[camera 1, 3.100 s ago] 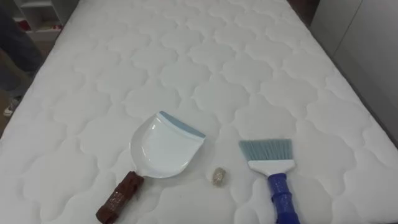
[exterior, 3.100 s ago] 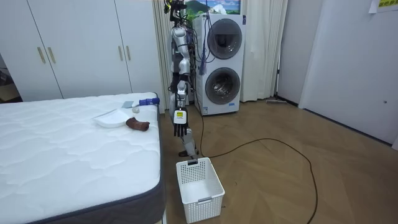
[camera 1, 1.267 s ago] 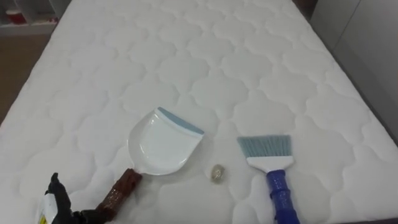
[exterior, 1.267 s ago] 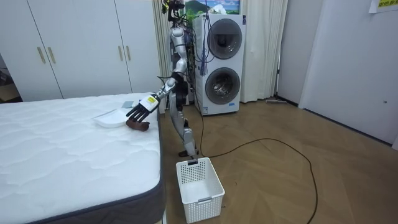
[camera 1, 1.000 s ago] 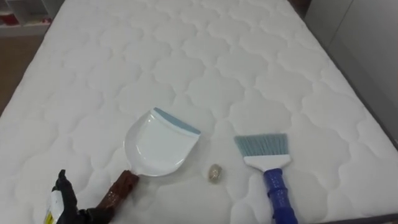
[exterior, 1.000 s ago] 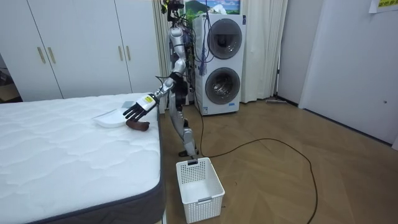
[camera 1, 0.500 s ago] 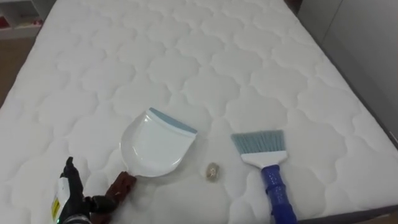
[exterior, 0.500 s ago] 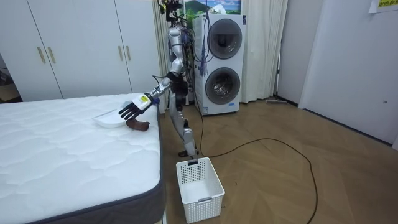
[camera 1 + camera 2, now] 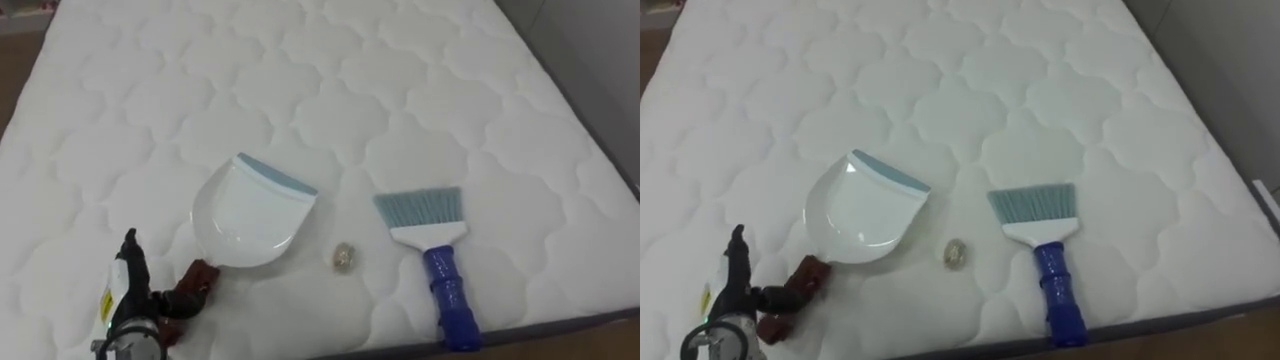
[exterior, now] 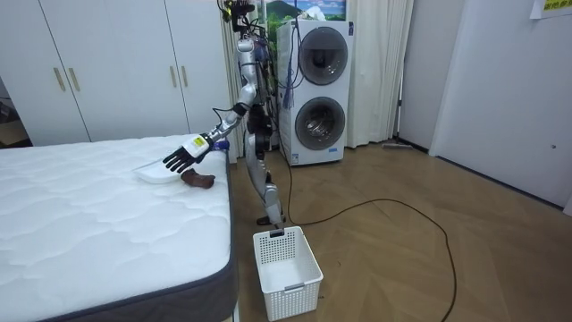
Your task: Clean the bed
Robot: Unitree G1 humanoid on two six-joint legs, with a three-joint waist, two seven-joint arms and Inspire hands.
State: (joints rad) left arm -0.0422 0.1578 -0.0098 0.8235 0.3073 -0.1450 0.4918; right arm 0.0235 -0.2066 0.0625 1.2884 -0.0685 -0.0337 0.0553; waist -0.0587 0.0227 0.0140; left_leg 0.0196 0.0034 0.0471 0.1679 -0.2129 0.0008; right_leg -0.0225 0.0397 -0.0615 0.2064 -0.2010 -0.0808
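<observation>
A white dustpan with a blue lip lies on the white quilted mattress, its brown handle pointing to the near left. A small beige scrap lies just right of the pan. Further right lies a brush with pale blue bristles and a blue handle. My left hand hovers just left of the dustpan's handle, fingers straight, thumb over the handle's middle. In the room view the left hand reaches out over the bed's corner, open and holding nothing.
I stand at the foot of the bed, by its corner. A white laundry basket stands on the wooden floor beside the bed. Stacked washing machines are behind me and white wardrobes line the wall.
My left arm has risen from my side and stretched forward over the bed, bringing the hand beside the dustpan's handle. The eye view has shifted as I lean in. Dustpan, scrap and brush lie unmoved.
</observation>
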